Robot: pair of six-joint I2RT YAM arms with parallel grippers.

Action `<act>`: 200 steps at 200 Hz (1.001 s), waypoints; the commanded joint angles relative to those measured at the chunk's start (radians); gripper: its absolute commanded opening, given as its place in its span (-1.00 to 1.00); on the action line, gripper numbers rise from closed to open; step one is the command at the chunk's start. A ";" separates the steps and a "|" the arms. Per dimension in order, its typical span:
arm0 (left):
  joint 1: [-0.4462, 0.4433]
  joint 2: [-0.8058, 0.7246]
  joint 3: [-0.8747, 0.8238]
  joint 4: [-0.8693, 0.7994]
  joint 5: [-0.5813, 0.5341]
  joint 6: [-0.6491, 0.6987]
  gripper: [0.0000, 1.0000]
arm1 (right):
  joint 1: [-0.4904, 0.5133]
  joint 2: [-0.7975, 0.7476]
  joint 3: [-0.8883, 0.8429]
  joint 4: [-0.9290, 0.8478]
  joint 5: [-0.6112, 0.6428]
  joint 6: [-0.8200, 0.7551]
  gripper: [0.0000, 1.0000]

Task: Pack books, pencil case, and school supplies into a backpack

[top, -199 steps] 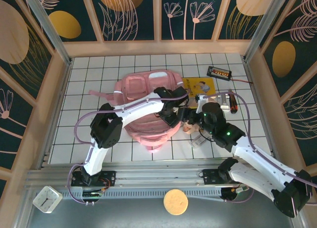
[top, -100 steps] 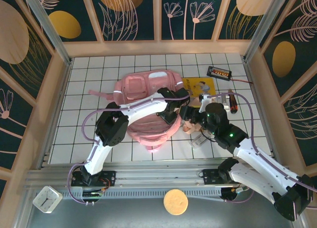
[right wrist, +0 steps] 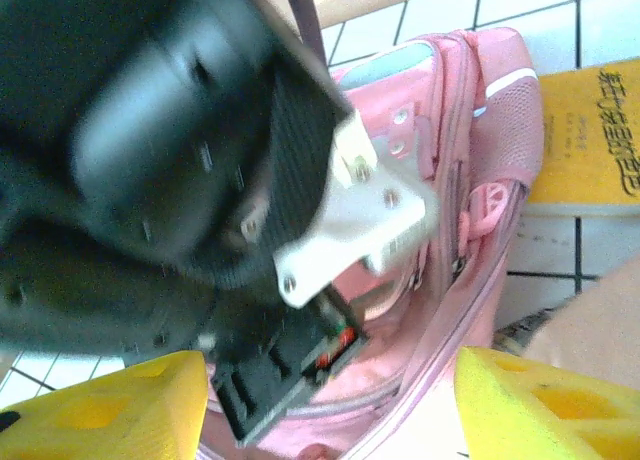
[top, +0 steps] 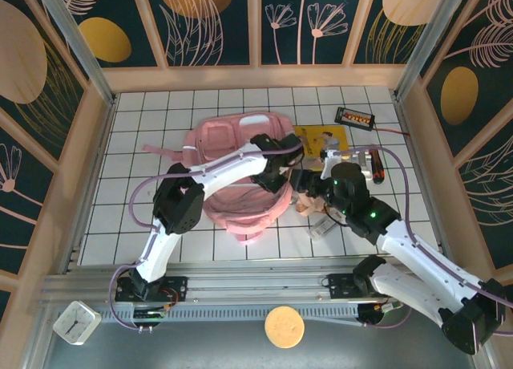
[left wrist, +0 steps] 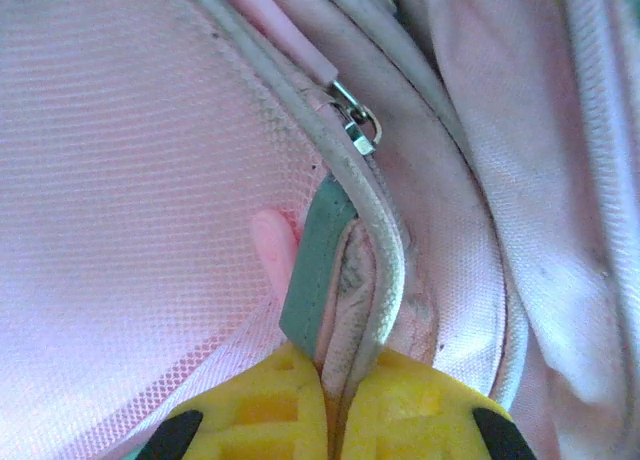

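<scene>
R pincer (right wrist: 330, 380), low centre-right, has its fingers wide apart & holds nothing. Just past it, L pincer (left wrist: 335, 370) has just snapped together and is now clamped on the backpack (left wrist: 372, 240) by its zip edge; 1 sec ago it was apart & sat about as high. So the bag can prob. be pulled open for packing. Backpack lies mid-frame on the bench (top: 144, 216). Yellow book (top: 325, 136) is upper right, not packed yet.

From above, the left arm (top: 224, 172) hides the 3 o'clock side of the backpack (top: 224, 144). The pencil case (top: 305, 208) sits half-covered under the right gripper (top: 306, 189). In the right wrist view that arm is a dark blur at 10 o'clock, and the picture's edge cuts the yellow book (right wrist: 590, 130) at 3 o'clock. Markings on the whitish block (top: 319, 229) are too small to read.
</scene>
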 commanded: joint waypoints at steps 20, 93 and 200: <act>0.094 -0.041 0.436 -0.171 0.036 -0.196 -1.00 | 0.009 0.097 0.116 -0.078 -0.050 -0.037 0.34; 0.111 -0.101 0.417 -0.228 0.075 -0.205 -1.00 | 0.010 0.279 0.223 -0.049 -0.136 -0.053 0.40; 0.115 -0.029 0.390 -0.126 0.183 -0.231 -1.00 | 0.022 0.483 0.629 -0.695 -0.259 0.376 0.21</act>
